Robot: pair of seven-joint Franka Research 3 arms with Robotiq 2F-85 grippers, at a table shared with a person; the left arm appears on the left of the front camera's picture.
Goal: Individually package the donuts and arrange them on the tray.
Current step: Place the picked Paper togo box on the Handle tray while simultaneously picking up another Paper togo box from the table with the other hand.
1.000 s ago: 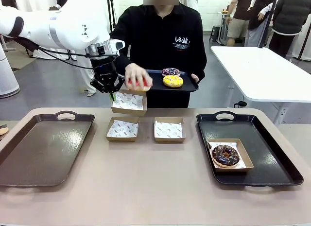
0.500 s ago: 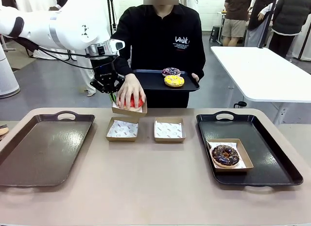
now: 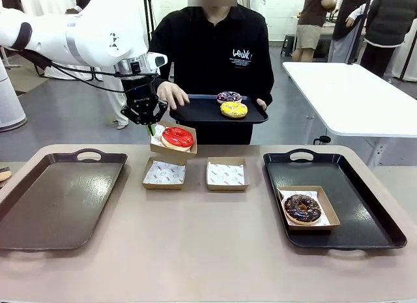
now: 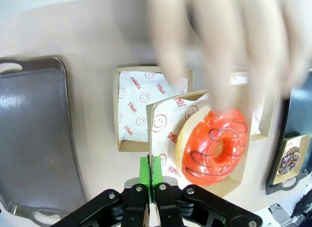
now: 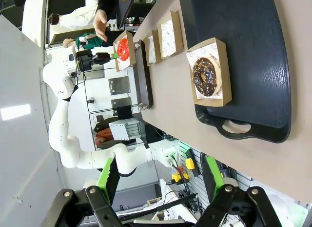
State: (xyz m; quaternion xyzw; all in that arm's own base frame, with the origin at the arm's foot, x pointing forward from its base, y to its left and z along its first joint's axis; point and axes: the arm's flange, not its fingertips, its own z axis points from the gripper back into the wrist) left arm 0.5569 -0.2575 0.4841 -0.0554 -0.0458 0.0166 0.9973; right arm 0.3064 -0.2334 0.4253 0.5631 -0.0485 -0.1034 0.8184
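Observation:
My left gripper (image 3: pixel 151 128) is shut on the left edge of a paper-lined cardboard box (image 3: pixel 168 151), holding it in the air above the table's far side. A glossy red donut (image 3: pixel 177 138) lies in that box. In the left wrist view the green pads (image 4: pixel 146 171) pinch the box wall (image 4: pixel 163 119) beside the red donut (image 4: pixel 217 146). The person's hand (image 3: pixel 172 94) is off the donut, up by their black tray (image 3: pixel 195 111), which carries a yellow donut (image 3: pixel 233 109) and a sprinkled donut (image 3: pixel 229 96). A chocolate donut (image 3: pixel 302 208) sits boxed on the right tray (image 3: pixel 365 212). My right gripper (image 5: pixel 160 180) is open, far above the table.
Two empty lined boxes (image 3: pixel 164 173) (image 3: pixel 226 174) lie side by side at the table's middle, under the held box. A bare dark tray (image 3: pixel 55 199) rests on the left. A white table (image 3: pixel 352 94) stands behind on the right, with people farther back.
The person's hand set the red donut into the box I hold, then drew back up to their tray. My left gripper and the box stayed in place.

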